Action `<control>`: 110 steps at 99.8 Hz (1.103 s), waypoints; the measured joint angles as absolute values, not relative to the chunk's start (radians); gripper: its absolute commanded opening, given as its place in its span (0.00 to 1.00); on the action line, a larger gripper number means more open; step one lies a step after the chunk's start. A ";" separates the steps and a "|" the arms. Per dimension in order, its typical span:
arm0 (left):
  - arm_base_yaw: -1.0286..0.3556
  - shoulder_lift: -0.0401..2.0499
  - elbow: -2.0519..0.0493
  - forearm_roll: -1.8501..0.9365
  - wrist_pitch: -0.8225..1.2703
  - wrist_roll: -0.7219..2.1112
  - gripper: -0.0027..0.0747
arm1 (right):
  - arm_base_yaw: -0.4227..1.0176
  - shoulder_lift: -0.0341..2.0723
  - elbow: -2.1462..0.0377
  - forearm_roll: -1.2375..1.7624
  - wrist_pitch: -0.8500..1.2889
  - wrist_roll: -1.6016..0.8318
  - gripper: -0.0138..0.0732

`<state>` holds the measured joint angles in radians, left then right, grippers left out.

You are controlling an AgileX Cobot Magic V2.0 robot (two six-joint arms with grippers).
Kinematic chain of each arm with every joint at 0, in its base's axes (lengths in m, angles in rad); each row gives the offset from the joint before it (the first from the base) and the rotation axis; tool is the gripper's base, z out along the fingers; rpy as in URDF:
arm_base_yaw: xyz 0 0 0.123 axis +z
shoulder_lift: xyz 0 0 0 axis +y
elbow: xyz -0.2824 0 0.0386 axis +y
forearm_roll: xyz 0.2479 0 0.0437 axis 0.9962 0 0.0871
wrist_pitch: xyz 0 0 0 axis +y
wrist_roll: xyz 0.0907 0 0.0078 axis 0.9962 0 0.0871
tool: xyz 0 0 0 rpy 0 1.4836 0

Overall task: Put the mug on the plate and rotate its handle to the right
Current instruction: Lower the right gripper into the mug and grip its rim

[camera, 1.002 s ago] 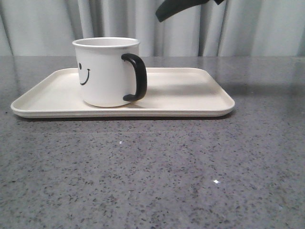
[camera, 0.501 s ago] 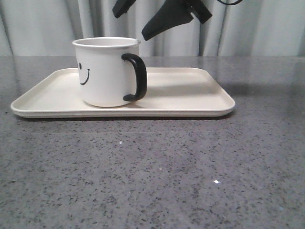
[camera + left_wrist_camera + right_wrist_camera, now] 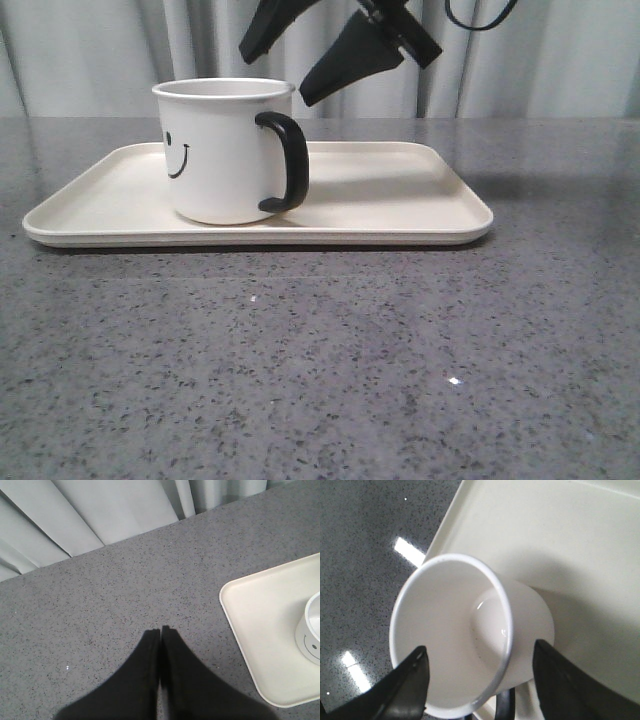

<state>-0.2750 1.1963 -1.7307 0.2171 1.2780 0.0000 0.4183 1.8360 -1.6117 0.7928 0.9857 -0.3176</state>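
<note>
The smiley mug (image 3: pixel 223 150) stands upright on the cream tray (image 3: pixel 400 205), black handle (image 3: pixel 285 161) toward the camera's right, while the right hand (image 3: pixel 285 65) hangs above it with fingers spread wide, likely to straddle the rim; the left hand (image 3: pixel 160 631) is shut over bare counter (image 3: pixel 100 605).
</note>
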 measured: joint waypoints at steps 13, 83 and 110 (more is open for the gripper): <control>-0.275 1.196 -1.731 0.217 1.278 0.000 0.01 | 0.418 1.856 -1.612 0.788 0.987 -0.318 0.68; -0.275 1.196 -1.729 0.217 1.278 0.000 0.01 | 0.418 1.884 -1.612 0.786 0.987 -0.318 0.68; -0.275 1.196 -1.695 0.217 1.278 0.000 0.01 | 0.418 1.884 -1.612 0.786 0.987 -0.318 0.51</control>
<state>-0.2750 1.1963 -1.6951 0.2171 1.2780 0.0000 0.4183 1.8841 -1.6117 0.7864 0.9873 -0.3176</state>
